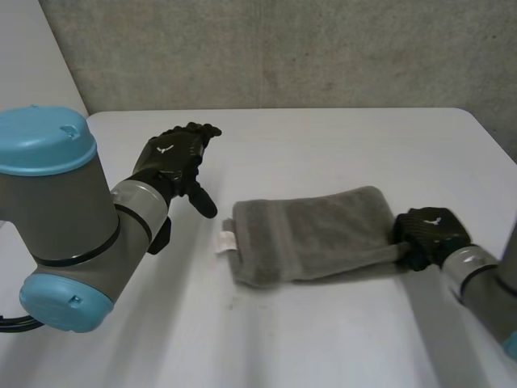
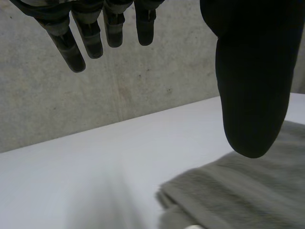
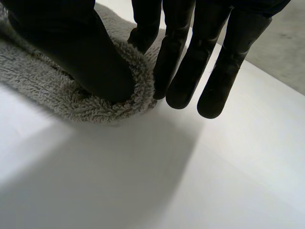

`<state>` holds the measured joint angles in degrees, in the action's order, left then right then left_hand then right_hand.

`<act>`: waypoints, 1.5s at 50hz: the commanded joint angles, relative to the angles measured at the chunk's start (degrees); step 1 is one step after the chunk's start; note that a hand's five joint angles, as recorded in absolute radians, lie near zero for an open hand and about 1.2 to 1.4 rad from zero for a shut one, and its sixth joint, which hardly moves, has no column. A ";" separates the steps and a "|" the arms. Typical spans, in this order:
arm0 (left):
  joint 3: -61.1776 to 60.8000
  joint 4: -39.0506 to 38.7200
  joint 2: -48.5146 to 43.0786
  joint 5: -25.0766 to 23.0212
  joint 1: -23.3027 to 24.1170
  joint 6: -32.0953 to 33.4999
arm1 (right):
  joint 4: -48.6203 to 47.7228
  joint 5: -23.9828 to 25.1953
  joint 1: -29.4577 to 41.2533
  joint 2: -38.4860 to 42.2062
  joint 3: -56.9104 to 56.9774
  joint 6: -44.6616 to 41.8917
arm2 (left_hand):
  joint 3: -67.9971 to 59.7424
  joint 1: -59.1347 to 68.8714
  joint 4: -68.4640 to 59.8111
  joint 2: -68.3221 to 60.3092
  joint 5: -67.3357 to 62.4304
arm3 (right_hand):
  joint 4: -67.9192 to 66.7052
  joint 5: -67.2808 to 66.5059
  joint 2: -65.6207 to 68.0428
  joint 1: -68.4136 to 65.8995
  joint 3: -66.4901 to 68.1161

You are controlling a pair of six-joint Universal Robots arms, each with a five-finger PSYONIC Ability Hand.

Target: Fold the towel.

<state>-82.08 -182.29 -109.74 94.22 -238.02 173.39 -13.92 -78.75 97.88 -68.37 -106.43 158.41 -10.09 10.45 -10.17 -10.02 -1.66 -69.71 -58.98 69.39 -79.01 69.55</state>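
At the left of the head view, the left hand (image 1: 174,158) hangs above the white table (image 1: 323,137), well apart from the towel (image 1: 315,234). Its fingers (image 2: 71,52) are straight and stand away from the thumb, and they hold nothing. Near the middle of the frame, a little to the right, the grey towel lies on the table, folded into a long flat band. A small white label (image 1: 226,241) sticks out at its left end. At the right end of the towel is the right hand (image 1: 432,233). Its wrist view shows the thumb pressed on top of the towel's folded edge and the fingers (image 3: 183,71) on the other side, so the edge is pinched between them.
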 commanded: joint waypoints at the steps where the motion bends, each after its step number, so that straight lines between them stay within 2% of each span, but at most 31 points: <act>1: -0.01 0.18 0.67 0.09 -0.60 0.29 | 2.23 0.17 -0.18 -6.16 3.22 -8.29 | -0.29 -0.06 -0.21 -0.36 1.27 | -10.29 -11.02 10.61 -0.99 10.45; 2: 0.07 0.18 0.76 0.09 -0.86 0.29 | 2.23 0.17 -0.15 -6.16 3.24 -8.29 | -0.29 -0.06 -0.21 -0.36 1.27 | -10.29 -11.02 10.61 -0.99 10.45; 4: 0.07 0.26 1.11 0.00 -0.95 0.29 | 2.23 0.17 6.76 -6.25 7.53 -7.85 | -0.46 0.10 -0.38 -0.53 1.11 | -10.29 -11.02 10.61 -0.99 10.45; 7: 0.07 0.27 1.72 0.09 -0.95 0.29 | 2.14 0.26 10.04 -5.73 9.40 -7.68 | -0.29 -0.06 -0.21 -0.36 1.27 | -10.29 -11.02 10.61 -0.99 10.45; 9: 0.07 0.27 2.16 0.09 -0.95 0.29 | 2.05 0.17 16.86 -2.32 12.89 -7.67 | -0.29 -0.06 -0.21 -0.36 1.27 | -10.29 -11.02 10.61 -0.99 10.45; 10: -0.01 0.27 2.51 0.09 -0.95 0.29 | 2.05 0.17 16.90 -2.30 12.91 -7.68 | -0.29 -0.06 -0.21 -0.36 1.27 | -10.29 -11.02 10.61 -0.99 10.45; 12: -0.10 0.27 2.78 0.09 -0.87 0.29 | 2.14 0.35 25.56 1.73 16.59 -8.29 | -0.46 0.10 -0.38 -0.53 1.11 | -10.29 -11.02 10.61 -0.99 10.45; 13: -0.10 0.27 2.78 0.09 -0.87 0.29 | 2.14 0.35 25.60 1.75 16.60 -8.29 | -0.46 0.10 -0.38 -0.53 1.11 | -10.29 -11.02 10.61 -0.99 10.45; 15: -0.45 0.27 3.13 0.09 -0.95 0.20 | 2.57 0.26 31.73 5.24 18.00 -8.55 | -0.29 -0.06 -0.21 -0.36 1.27 | -10.29 -11.02 10.61 -0.99 10.45; 21: -1.16 0.27 3.22 0.09 -0.95 0.20 | 3.72 0.44 35.79 9.04 15.30 -8.73 | -0.29 -0.06 -0.21 -0.36 1.27 | -10.29 -11.02 10.61 -0.99 10.45; 27: -0.98 -0.17 2.52 0.18 -0.69 0.37 | 3.46 -0.44 35.45 5.70 13.97 -7.94 | -0.29 -0.06 -0.21 -0.36 1.27 | -9.17 -9.90 9.50 0.13 9.34; 28: -0.46 -0.17 2.17 0.18 -0.69 0.37 | 3.20 -0.44 34.75 3.61 13.71 -7.16 | -0.29 -0.06 -0.21 -0.36 1.27 | 28.13 27.40 -27.81 37.43 -27.97; 29: -0.45 -0.17 2.16 0.18 -0.69 0.37 | 3.19 -0.88 33.35 1.68 13.09 -6.10 | -0.29 -0.06 -0.21 -0.36 1.27 | 59.71 58.98 -59.39 69.01 -59.55; 35: 3.14 -0.17 -0.55 0.18 -0.08 -0.15 | 3.19 -0.97 25.60 -2.82 11.15 -0.73 | -0.46 0.10 -0.38 -0.53 1.11 | 59.71 58.98 -59.39 69.01 -59.55; 37: 4.29 0.09 -1.70 0.26 0.28 -0.24 | 3.63 -1.15 21.93 -5.89 10.54 5.47 | -0.46 0.10 -0.38 -0.53 1.11 | 59.71 58.98 -59.39 69.01 -59.55; 40: 6.58 0.35 -4.25 0.35 2.30 -0.50 | 3.90 -1.15 20.33 -7.04 10.54 9.02 | -0.46 0.10 -0.38 -0.53 1.11 | 59.71 58.98 -59.39 69.01 -59.55; 42: 7.81 0.62 -5.75 0.53 3.79 -0.77 | 4.33 -0.62 16.57 -7.66 10.71 15.59 | -0.46 0.10 -0.38 -0.53 1.11 | 59.71 58.98 -59.39 69.01 -59.55; 45: 10.36 1.94 -8.65 1.49 6.34 -1.65 | 6.17 -0.18 13.49 -7.75 11.59 19.47 | -0.63 0.27 -0.55 -0.70 0.94 | 59.71 58.98 -59.39 69.01 -59.55; 51: 14.83 6.23 -15.49 4.04 10.81 -3.66 | 11.45 3.69 11.98 -5.81 13.97 20.63 | -0.63 0.27 -0.55 -0.70 0.94 | 59.71 58.98 -59.39 69.01 -59.55; 53: 15.90 7.30 -17.44 5.10 11.88 -3.93 | 13.55 6.40 11.45 -2.05 15.89 20.80 | -0.63 0.27 -0.55 -0.70 0.94 | 59.71 58.98 -59.39 69.01 -59.55; 55: 17.30 9.31 -20.76 8.07 12.93 -4.54 | 14.26 7.20 11.45 -0.38 16.77 20.71 | -0.46 0.10 -0.38 -0.53 1.11 | 59.71 58.98 -59.39 69.01 -59.55; 56: 17.30 9.32 -20.78 8.09 12.93 -4.55 | 14.88 7.90 11.36 1.12 17.56 20.54 | -0.46 0.10 -0.38 -0.53 1.11 | 59.71 58.98 -59.39 69.01 -59.55; 60: 17.48 10.55 -23.84 10.81 13.11 -6.65 | 15.41 8.52 11.45 4.28 18.79 20.27 | -0.63 0.27 -0.55 -0.70 0.94 | 59.71 58.98 -59.39 69.01 -59.55; 69: 16.51 10.64 -25.17 11.16 13.11 -7.71 | 15.67 8.35 11.89 11.23 21.44 16.07 | -0.46 0.10 -0.38 -0.53 1.11 | 59.71 58.98 -59.39 69.01 -59.55; 75: 16.60 10.72 -23.50 11.07 13.11 -7.89 | 15.76 8.08 12.15 11.59 21.96 12.45 | -0.29 -0.06 -0.21 -0.36 1.27 | 59.71 58.98 -59.39 69.01 -59.55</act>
<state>-65.40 -171.50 -134.88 105.59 -224.86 165.58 1.88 -70.26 109.81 -57.34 -84.92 174.81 -10.03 10.17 -9.93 -9.76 -1.62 -10.03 -2.89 9.74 -10.37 9.61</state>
